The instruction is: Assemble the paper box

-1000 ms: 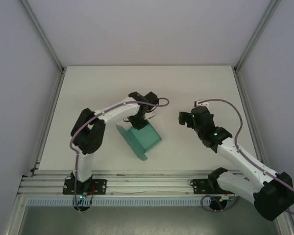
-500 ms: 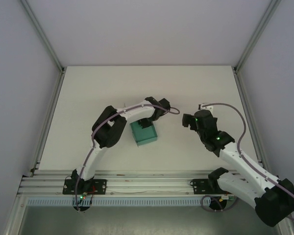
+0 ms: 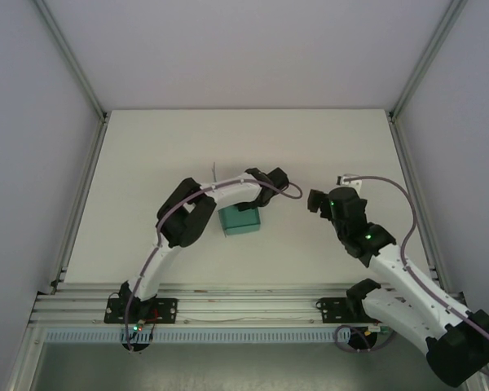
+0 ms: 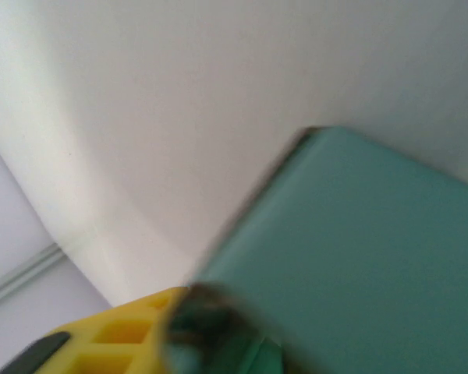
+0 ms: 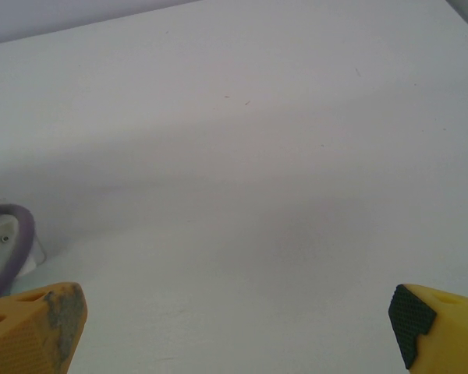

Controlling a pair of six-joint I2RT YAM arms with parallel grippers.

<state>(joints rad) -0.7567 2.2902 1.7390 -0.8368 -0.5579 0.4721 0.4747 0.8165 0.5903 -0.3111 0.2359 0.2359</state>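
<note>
The paper box (image 3: 239,221) sits on the white table (image 3: 147,163) as a small open teal box with its flap standing up. My left gripper (image 3: 251,204) hangs over the box's far edge, its wrist curled above it. In the left wrist view the teal box (image 4: 359,249) takes up the lower right, blurred, and one yellow finger (image 4: 117,339) with a dark pad lies against its near edge; the other finger is hidden, so I cannot tell how the jaws stand. My right gripper (image 3: 316,200) stands open to the box's right, apart from it, with bare table between its fingertips (image 5: 51,319).
An aluminium rail (image 3: 228,305) runs along the table's near edge with both arm bases on it. White walls with metal frame posts (image 3: 81,81) close in the left, right and back sides. A purple cable (image 5: 12,234) loops by my right wrist.
The box, tilted with a flap sticking out a second ago, now sits squarer, its flap still standing up. My left arm swung right over it. The right gripper drew slightly right.
</note>
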